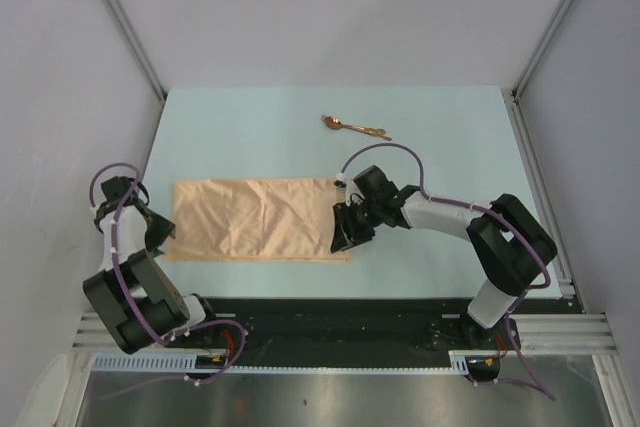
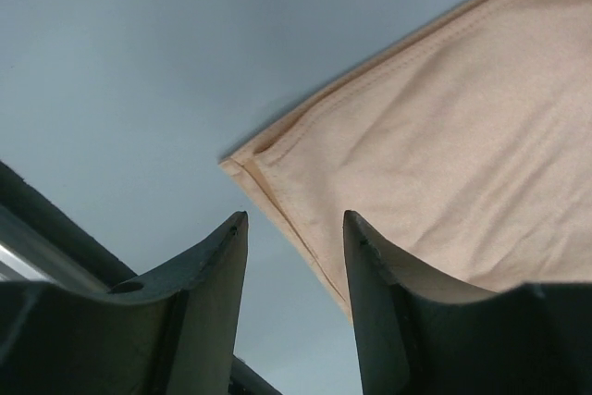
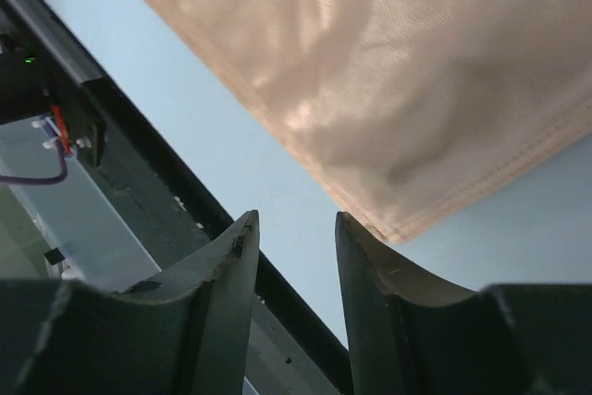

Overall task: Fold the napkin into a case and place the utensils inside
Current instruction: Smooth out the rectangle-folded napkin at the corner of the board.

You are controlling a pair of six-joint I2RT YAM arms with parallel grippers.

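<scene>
Left gripper (image 2: 296,221): jaws spread, nothing pinched, low over the napkin's (image 1: 255,219) near-left corner. Left arm (image 1: 130,287) folded tight by its base, wrist pointing right. Right gripper (image 3: 296,219): jaws also spread and empty, at the near-right corner. Right arm (image 1: 450,215) has its elbow up, forearm reaching left. Napkin lies flat mid-table (image 1: 250,137) as a wide rectangle. Utensils (image 1: 355,128) lie well apart behind it.

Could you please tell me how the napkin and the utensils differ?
The napkin is a broad, matte peach cloth; the utensils are small, thin, shiny copper-gold metal. The napkin lies spread at the near side; the utensils lie farther back, apart from it. Both rest on the pale blue table.
</scene>
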